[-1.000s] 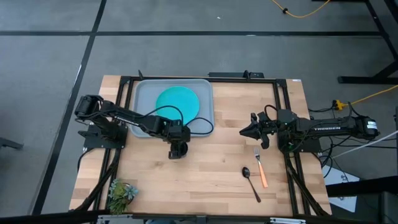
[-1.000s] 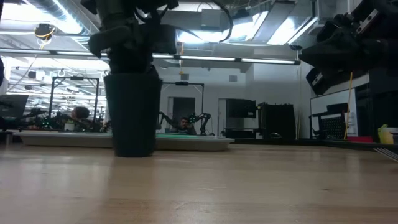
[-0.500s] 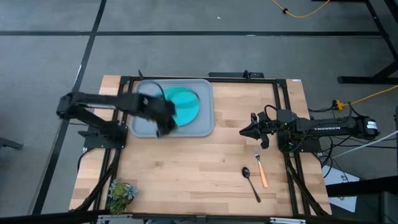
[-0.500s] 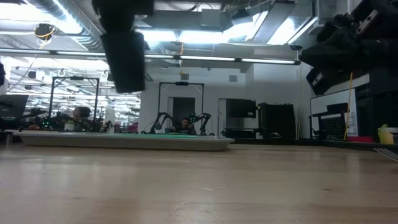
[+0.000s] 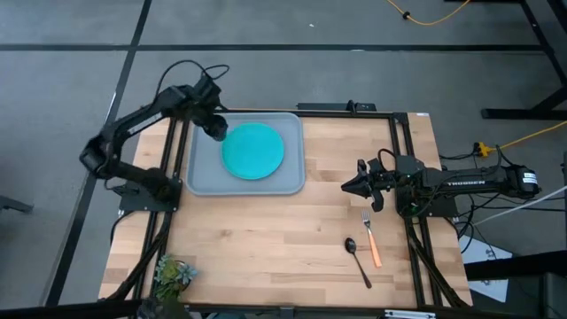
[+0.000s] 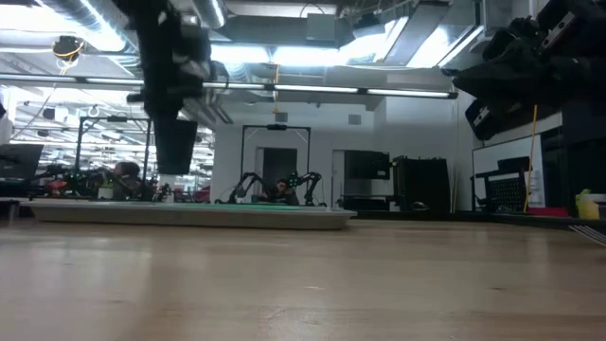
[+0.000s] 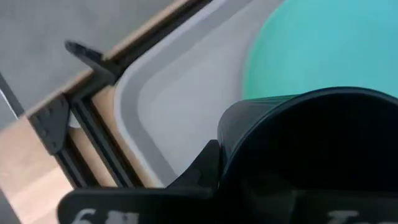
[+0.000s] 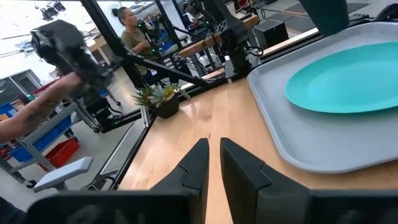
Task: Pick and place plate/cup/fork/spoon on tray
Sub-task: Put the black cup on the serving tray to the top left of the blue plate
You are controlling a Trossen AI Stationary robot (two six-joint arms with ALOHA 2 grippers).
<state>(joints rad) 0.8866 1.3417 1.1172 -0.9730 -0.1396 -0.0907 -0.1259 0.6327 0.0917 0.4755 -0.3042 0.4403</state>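
Lifted off the table, the cup [image 5: 215,129] now hangs clamped in the left gripper [image 5: 213,127] over the tray's [image 5: 202,176] far-left corner, beside the plate [image 5: 253,151]; the right gripper [image 5: 347,187] waits, fingers nearly closed, empty.

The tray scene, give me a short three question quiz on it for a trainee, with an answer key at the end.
1. True or false: the plate lies on the tray.
2. What does the left gripper hold? A) fork B) cup C) spoon
3. Fill in: the fork and spoon lie on the bare ____, near the right gripper.

Key:
1. True.
2. B: the cup hangs in the air above the tray's far left corner, beside the plate.
3. Table; neither is on the tray yet.
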